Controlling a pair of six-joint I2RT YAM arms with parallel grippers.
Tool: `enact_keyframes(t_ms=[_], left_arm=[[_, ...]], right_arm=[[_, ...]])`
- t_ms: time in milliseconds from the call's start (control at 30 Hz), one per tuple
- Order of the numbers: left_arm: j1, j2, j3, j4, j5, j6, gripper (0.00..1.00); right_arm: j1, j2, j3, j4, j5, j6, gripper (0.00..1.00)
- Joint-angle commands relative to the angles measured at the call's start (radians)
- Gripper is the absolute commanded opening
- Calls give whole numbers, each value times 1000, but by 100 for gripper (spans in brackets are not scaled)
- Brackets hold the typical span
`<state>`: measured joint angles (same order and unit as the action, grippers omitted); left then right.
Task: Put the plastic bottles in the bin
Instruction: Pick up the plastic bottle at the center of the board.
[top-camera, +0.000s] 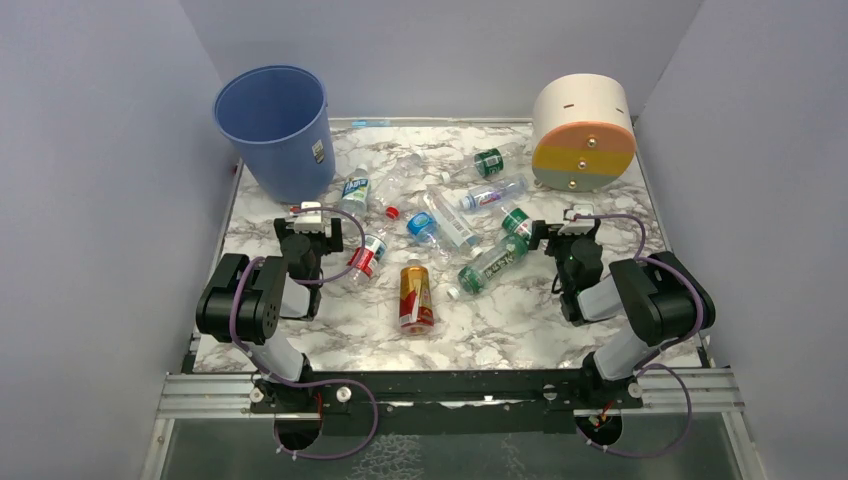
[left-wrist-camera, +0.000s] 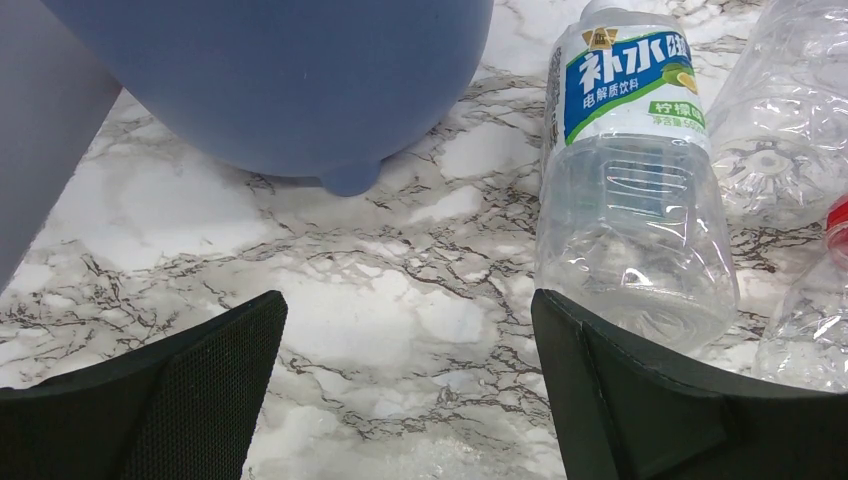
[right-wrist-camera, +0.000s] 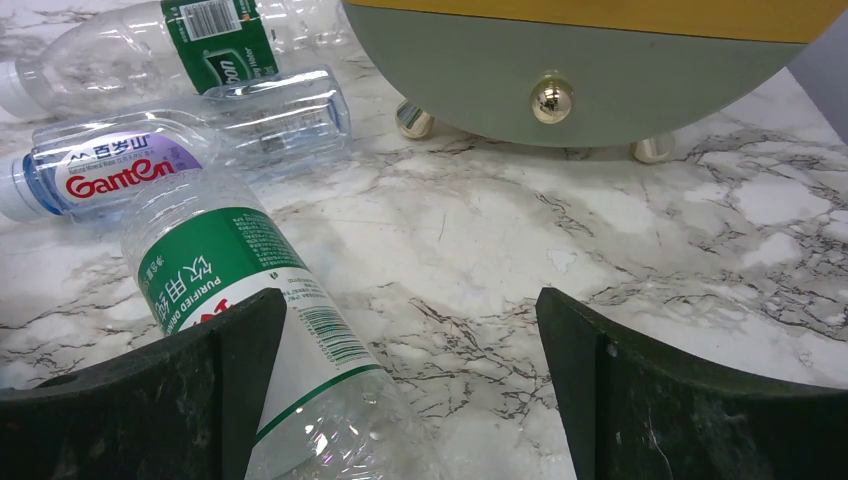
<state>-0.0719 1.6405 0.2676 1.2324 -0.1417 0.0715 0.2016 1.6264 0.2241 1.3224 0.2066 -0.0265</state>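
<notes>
The small clear plastic bottles (top-camera: 492, 262) are scattered on the marble table (top-camera: 330, 345), none seen inside the tall round blue plastic bin (top-camera: 275, 130) at far left. The left gripper (left-wrist-camera: 408, 380) and right gripper (right-wrist-camera: 410, 380) are spread wide, empty. A bottle could be rolled away by an off-centre closing.

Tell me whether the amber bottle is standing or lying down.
Lying down. In the top view the amber bottle rests lengthwise on the marble table, its red label facing up and its cap pointing toward the far wall.

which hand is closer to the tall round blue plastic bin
Left. The left hand sits just short of the round blue plastic bin; the right hand is far off by the cream-orange round drum.
</notes>
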Motion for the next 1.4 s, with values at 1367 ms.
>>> enact_keyframes(t_ms=[1367], left_arm=[[-56, -438, 108, -477, 194, -111, 99]], right_arm=[[-4, -621, 60, -519, -281, -10, 99]])
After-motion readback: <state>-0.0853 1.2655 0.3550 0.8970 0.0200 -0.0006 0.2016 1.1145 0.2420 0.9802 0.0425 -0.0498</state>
